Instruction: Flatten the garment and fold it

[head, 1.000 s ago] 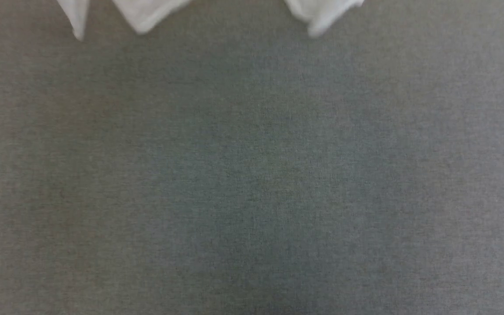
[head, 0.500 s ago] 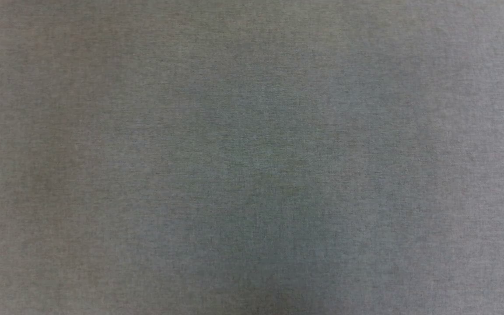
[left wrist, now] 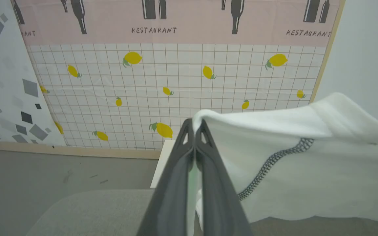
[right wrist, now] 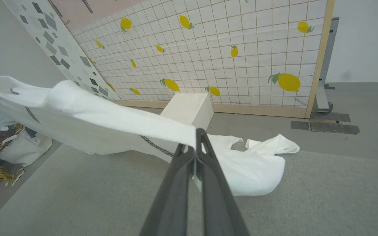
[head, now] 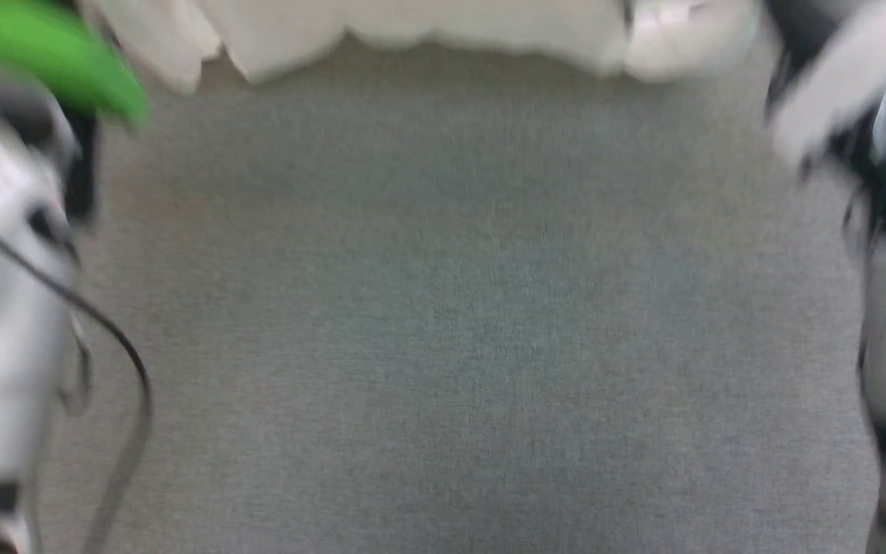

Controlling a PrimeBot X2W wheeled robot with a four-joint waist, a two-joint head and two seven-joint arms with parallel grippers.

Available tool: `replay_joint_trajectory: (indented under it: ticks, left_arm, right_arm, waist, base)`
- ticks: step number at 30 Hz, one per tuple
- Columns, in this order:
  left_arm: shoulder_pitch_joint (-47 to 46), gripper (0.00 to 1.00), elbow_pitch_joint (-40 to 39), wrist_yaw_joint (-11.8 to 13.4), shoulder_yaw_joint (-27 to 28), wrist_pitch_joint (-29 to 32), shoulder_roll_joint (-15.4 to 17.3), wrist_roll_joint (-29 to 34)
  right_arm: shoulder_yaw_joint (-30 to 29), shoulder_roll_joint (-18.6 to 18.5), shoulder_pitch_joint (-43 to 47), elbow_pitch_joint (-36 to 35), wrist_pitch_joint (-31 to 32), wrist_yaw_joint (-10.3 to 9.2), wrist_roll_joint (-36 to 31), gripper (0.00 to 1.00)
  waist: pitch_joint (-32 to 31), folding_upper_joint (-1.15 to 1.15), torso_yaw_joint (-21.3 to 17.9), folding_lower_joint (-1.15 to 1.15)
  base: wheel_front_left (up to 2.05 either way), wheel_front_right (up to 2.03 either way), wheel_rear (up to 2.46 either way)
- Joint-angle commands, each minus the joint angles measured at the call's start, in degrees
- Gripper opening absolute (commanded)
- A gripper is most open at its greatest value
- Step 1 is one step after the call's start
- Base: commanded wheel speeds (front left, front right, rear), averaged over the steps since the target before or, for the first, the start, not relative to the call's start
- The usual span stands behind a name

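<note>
My left gripper (left wrist: 194, 126) and right gripper (right wrist: 198, 134) are both closed tight on the garment (left wrist: 307, 164), which hangs lifted above the grey surface (right wrist: 77, 196). I think this is the flattening step; next I must lay it down evenly.

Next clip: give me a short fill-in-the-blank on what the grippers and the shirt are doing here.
1. The left gripper is ___ on the garment.
2. The right gripper grips the same ___.
3. The wall panel behind is printed with yellow ___.
4. The garment's far end hangs above a ___ surface.

Missing words: shut; garment; lemons; grey.
</note>
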Motion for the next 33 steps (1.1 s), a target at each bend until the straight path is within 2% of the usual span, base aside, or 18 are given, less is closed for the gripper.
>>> replay_joint_trajectory:
  ticks: [1, 7, 14, 19, 29, 33]
  left_arm:
    - [5.08, 0.0, -0.56, 0.91, 1.13, 0.12, 0.69, -1.44]
    - [26.52, 0.0, -6.58, 3.62, 0.51, 2.44, -1.29, -6.58]
    - [44.93, 0.0, -7.53, 6.34, -1.39, 10.38, -1.74, -12.3]
    - [51.55, 0.0, -8.07, 8.51, -2.19, 15.93, 0.05, -14.2]
    - [56.9, 0.0, -12.91, 13.94, -3.55, 25.89, 2.31, -16.42]
    - [57.29, 0.0, -14.2, 13.91, -4.67, 28.69, 2.21, -17.33]
  right_arm:
    - [-1.19, -1.3, 4.98, -1.42, -0.55, -0.16, 0.6, 0.0]
    - [-1.45, 0.2, 25.76, -7.72, 0.89, -0.16, 2.57, 0.0]
    - [-2.19, 0.59, 42.74, -10.63, 0.32, -0.16, -1.23, 0.0]
    - [-1.37, 0.24, 49.62, -11.7, 2.68, -0.16, -4.08, 0.0]
    - [0.7, -2.14, 57.15, -16.16, 20.11, -0.16, -10.21, 0.0]
    - [1.28, -1.44, 57.4, -16.68, 23.67, -0.16, -12.33, 0.0]
  waist:
    - [-7.68, 0.0, 1.52, 0.0]
    - [-13.76, 0.0, 1.2, 0.0]
    - [-17.28, 0.0, 0.44, 0.0]
    - [-18.49, 0.0, 0.2, 0.0]
    - [-18.1, 0.0, 0.0, 0.0]
    - [-17.48, 0.0, 0.09, 0.0]
  base:
    - [0.0, 0.0, 0.0]
    - [0.0, 0.0, 0.0]
    - [0.0, 0.0, 0.0]
    - [0.0, 0.0, 0.0]
    - [0.0, 0.0, 0.0]
    - [0.0, 0.0, 0.0]
